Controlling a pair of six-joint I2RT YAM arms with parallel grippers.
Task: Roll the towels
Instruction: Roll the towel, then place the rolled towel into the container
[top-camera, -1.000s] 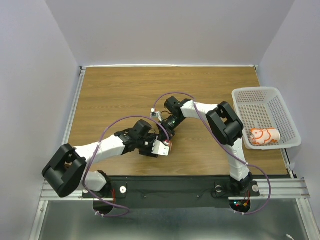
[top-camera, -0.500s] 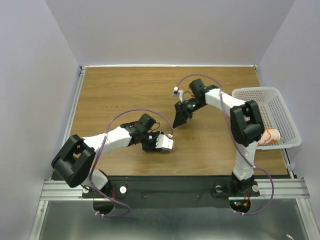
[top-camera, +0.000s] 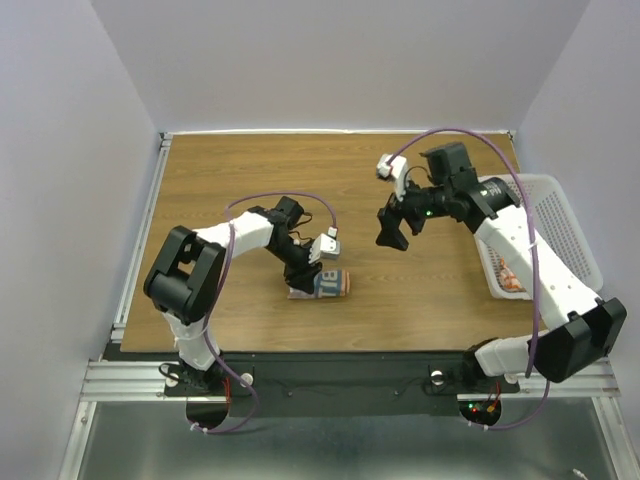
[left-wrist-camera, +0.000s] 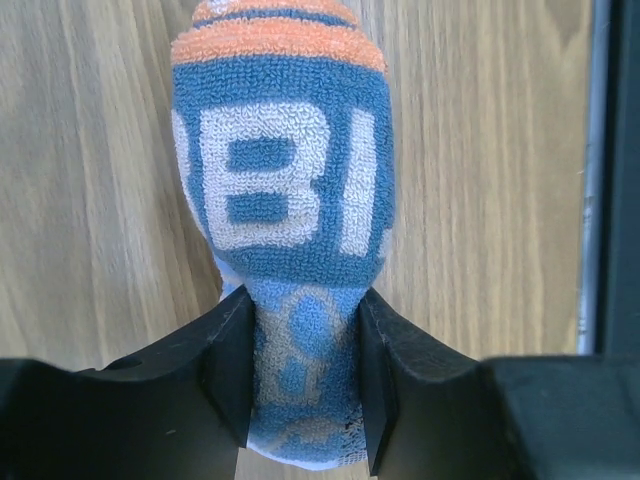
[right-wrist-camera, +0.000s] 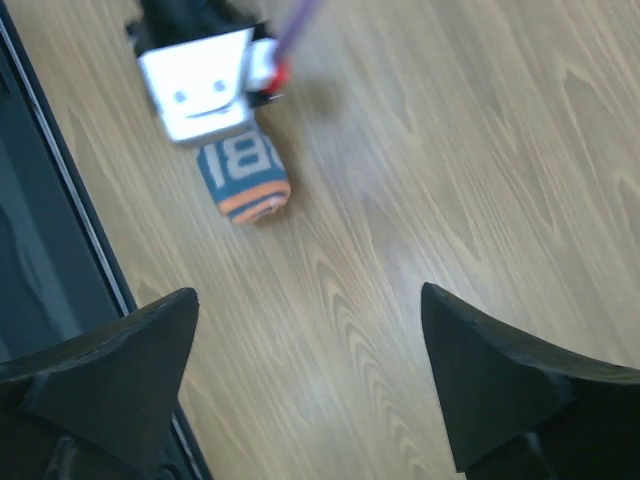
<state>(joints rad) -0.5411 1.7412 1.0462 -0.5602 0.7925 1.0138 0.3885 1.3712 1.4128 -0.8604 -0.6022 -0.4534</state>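
Note:
One towel (left-wrist-camera: 285, 180) is rolled into a short cylinder, blue with white lettering and an orange band at its far end. It lies on the wooden table (top-camera: 230, 180), near the front centre (top-camera: 335, 284). My left gripper (left-wrist-camera: 305, 385) is shut on the roll's near end, and both black fingers (left-wrist-camera: 225, 365) press into the cloth (top-camera: 308, 281). My right gripper (top-camera: 392, 235) hangs open above the table, to the right of and beyond the roll, with nothing between its fingers (right-wrist-camera: 308, 300). From there the roll (right-wrist-camera: 243, 180) shows below. A second rolled towel (top-camera: 508, 280) lies in the basket, mostly hidden by the right arm.
A white perforated basket (top-camera: 575, 240) stands at the table's right edge, with the right arm reaching across its near side. The left wrist's white camera block (right-wrist-camera: 200, 85) sits just behind the roll. A black rail (top-camera: 330, 375) runs along the table's front edge.
My right gripper let go, opened wide and swung up and right, away from the roll. My left gripper turned and shut on the rolled towel, which now lies slightly further right.

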